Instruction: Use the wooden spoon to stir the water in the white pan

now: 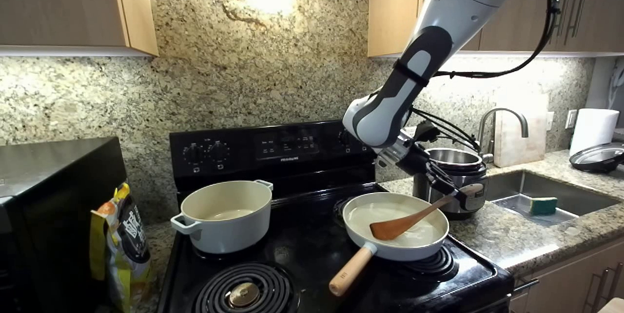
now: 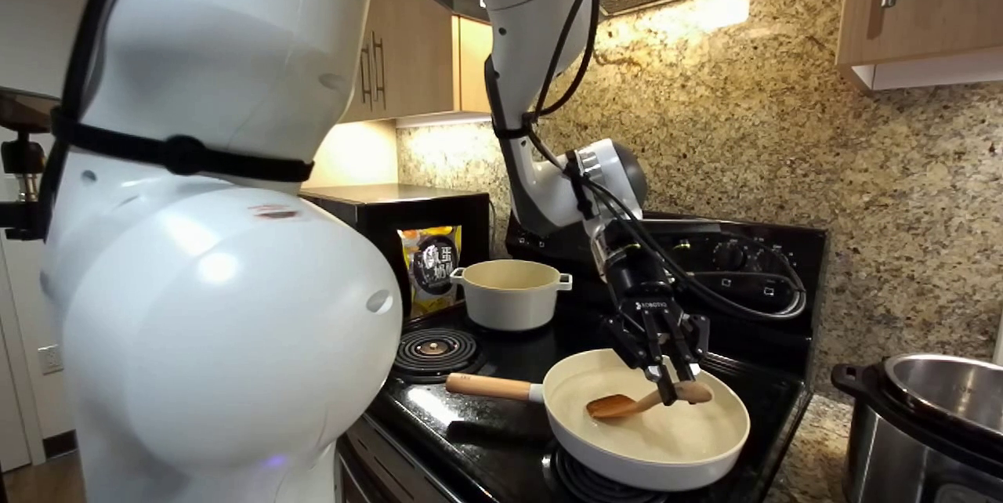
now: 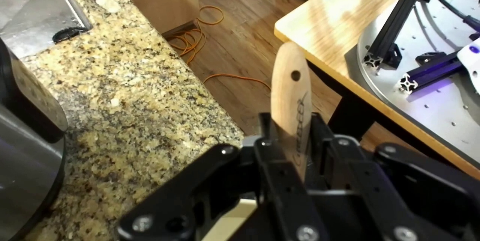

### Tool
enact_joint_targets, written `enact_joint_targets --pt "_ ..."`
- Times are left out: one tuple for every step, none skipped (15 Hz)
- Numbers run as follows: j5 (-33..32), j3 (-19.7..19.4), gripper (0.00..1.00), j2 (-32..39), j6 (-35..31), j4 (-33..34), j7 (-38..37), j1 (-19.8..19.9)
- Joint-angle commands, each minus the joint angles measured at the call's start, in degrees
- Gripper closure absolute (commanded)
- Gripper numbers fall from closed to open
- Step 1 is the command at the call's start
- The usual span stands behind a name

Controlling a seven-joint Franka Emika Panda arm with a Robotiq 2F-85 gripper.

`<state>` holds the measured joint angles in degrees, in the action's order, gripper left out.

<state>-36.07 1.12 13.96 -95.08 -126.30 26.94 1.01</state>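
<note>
Slantwise, the spoon (image 1: 407, 221) points head-down, seemingly touching the pan (image 1: 412, 253).

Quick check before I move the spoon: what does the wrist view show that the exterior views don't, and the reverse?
Wrist view only: orange cord on the floor, metal plate, lettering on the spoon's handle.
Exterior views only: spoon's head, pan's handle, pot, snack bag, all in both.
Shared: gripper shut on the spoon's handle, cooker, counter. A pale patch low in the wrist view may be the pan.
</note>
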Motion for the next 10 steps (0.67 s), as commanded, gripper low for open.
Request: enact_joint_targets --pt "-0.23 -0.91 0.93 -3.71 -2.44 -2.96 1.59 1.87" --pt "0.18 -1.29 0.93 -3.49 -2.85 -2.49 2.01 2.26" --pt "0.52 -1.65 0.93 -3.16 -2.98 -1.85 1.68 2.53" --pt "0.91 -1.93 0.93 -2.58 -3.16 -1.05 1.36 2.78" --pt "1.22 -2.22 0.93 -1.89 -3.01 -0.15 0.72 3.01" --pt "1.58 -2.53 0.93 -1.4 -2.68 0.54 0.26 3.16" --pt "1.87 -2.82 0.93 -0.95 -2.21 1.23 -0.2 3.33" --pt "2.23 -3.17 0.93 -0.43 -1.85 2.01 -0.79 3.54" --pt "2.62 -3.45 0.93 -0.07 -1.67 2.6 -0.74 3.73" --pt "3.01 -3.71 0.93 0.34 -1.52 3.29 -0.79 3.86"
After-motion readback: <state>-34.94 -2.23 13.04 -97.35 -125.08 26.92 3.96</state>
